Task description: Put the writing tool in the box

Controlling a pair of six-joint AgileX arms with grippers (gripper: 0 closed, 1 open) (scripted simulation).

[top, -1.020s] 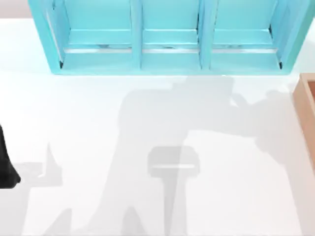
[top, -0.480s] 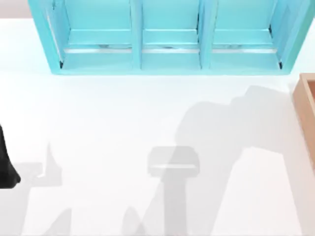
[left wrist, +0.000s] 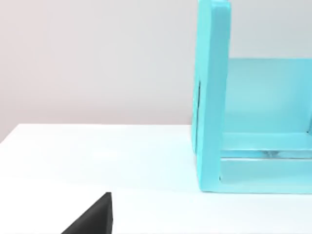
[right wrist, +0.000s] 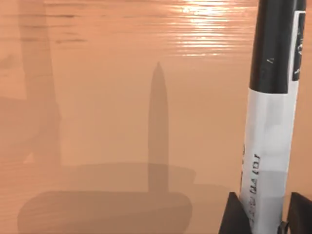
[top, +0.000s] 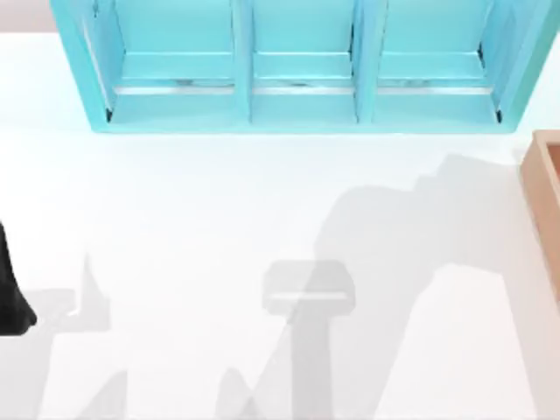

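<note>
The writing tool [right wrist: 270, 122], a slim marker with a black end and a white-grey labelled barrel, stands upright in the right wrist view. My right gripper [right wrist: 263, 222] is shut on its lower barrel, with a dark fingertip on each side. Behind it spreads the tan-orange inner surface of the box [right wrist: 122, 97], which carries the marker's shadow. In the top view a slice of the box [top: 544, 188] shows at the table's right edge. My left arm [top: 10, 297] is parked at the table's left edge.
A large turquoise shelf unit [top: 302, 96] with three compartments stands along the back of the white table [top: 175, 219]. Its side wall [left wrist: 212, 97] rises close by in the left wrist view. Arm shadows lie across the table's middle and right.
The right arm's shadow on the table has slid to the right, toward the box, and has since held still. The left arm has not moved.
</note>
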